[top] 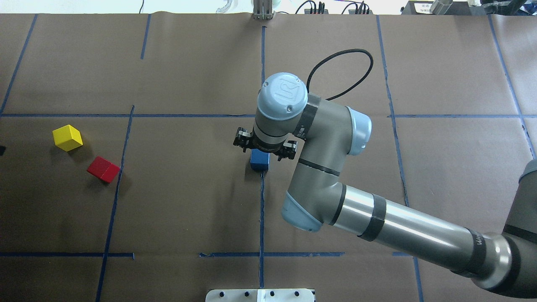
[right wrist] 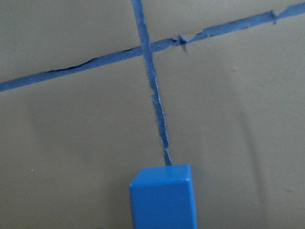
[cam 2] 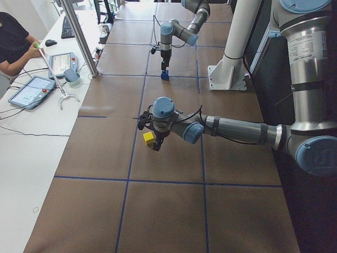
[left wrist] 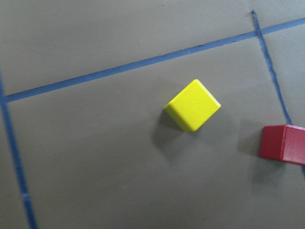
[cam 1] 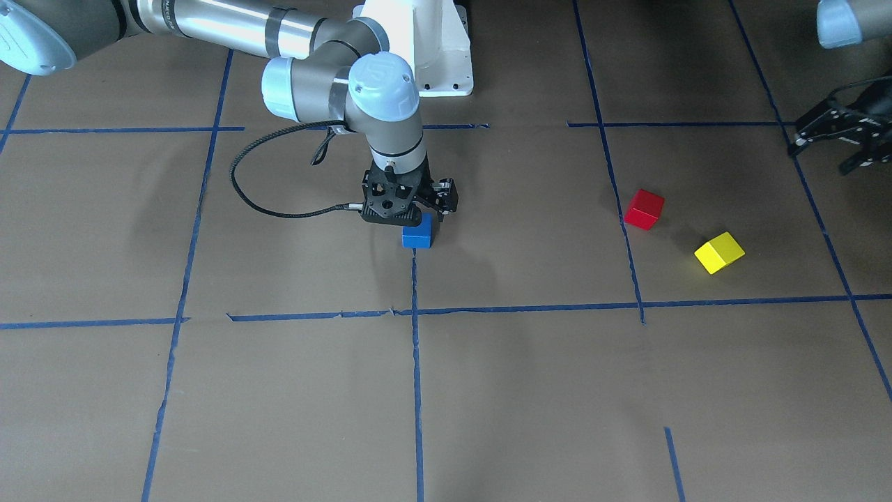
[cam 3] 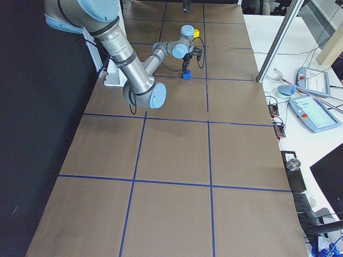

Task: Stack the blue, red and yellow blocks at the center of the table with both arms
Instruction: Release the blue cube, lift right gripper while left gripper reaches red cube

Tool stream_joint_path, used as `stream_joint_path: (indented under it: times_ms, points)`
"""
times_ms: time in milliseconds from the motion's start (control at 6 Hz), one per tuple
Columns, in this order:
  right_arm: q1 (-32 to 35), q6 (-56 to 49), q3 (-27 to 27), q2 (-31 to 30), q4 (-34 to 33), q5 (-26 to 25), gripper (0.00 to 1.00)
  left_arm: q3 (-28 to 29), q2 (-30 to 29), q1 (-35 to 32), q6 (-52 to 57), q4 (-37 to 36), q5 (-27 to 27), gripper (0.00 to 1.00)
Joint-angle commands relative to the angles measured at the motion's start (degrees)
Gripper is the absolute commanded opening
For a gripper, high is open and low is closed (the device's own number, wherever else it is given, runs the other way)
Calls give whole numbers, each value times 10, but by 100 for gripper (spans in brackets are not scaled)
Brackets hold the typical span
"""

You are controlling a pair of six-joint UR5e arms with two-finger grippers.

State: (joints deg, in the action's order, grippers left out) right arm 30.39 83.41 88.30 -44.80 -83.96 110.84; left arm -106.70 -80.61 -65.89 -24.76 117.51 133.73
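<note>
The blue block [cam 1: 417, 236] rests on the table centre at the end of a tape line; it also shows in the overhead view [top: 259, 161] and the right wrist view [right wrist: 162, 198]. My right gripper [cam 1: 418, 217] stands straight over it, fingers wide open just above it. The red block [cam 1: 643, 209] and the yellow block [cam 1: 719, 252] lie apart on my left side of the table. My left gripper [cam 1: 822, 155] hovers open and empty beside them. The left wrist view looks down on the yellow block [left wrist: 193, 106] and the red block [left wrist: 283, 143].
The white robot base [cam 1: 425, 49] stands at the table's back edge. A black cable [cam 1: 240, 181] loops off the right wrist. Blue tape lines [cam 1: 523, 307] cross the brown table. An operator [cam 2: 13, 42] sits at a side desk with tablets.
</note>
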Motion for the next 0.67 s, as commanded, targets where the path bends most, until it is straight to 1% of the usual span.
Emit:
stream_joint_path:
  times_ms: [0, 167, 333, 500]
  points:
    - [40, -24, 149, -111, -1, 32, 100, -1, -51, 116, -80, 17, -93, 100]
    - [63, -44, 178, -147, -1, 52, 100, -1, -87, 158, -80, 21, -103, 100]
    - [72, -60, 192, -168, -1, 54, 100, -1, -103, 197, -76, 21, -134, 99]
    - [73, -66, 195, -172, 0, 54, 100, -3, -98, 217, -54, 20, -156, 99]
